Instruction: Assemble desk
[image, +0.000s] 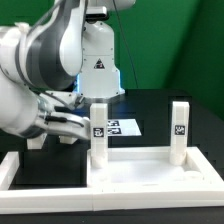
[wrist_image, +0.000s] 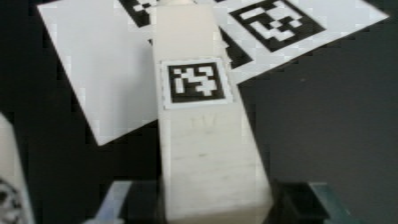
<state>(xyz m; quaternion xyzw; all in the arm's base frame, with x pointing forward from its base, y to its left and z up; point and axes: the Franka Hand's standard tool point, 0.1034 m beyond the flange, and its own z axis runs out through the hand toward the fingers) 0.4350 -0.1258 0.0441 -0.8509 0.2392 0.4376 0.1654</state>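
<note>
Desk panel (image: 150, 180) lies flat on the black table (image: 150, 135), low in the exterior view, with white border bars (image: 18, 168) beside it. Two posts stand upright at its far corners: the leg post (image: 98, 135) toward the exterior view's left and the second leg post (image: 179, 127) toward its right, each showing a black-and-white tag. The robot arm (image: 40, 60) reaches in from the exterior view's left, and its jaws hold a third leg post low, to the left of the upright leg post. The marker board (image: 122, 127) lies on the table just behind that post.

In the wrist view, the third leg post (wrist_image: 205, 140) fills the middle and its tag (wrist_image: 196, 82) faces the camera. The jaws are clamped on it, one dark finger against each side. The marker board (wrist_image: 116, 75) lies beyond the post on the dark table (wrist_image: 329, 120).
</note>
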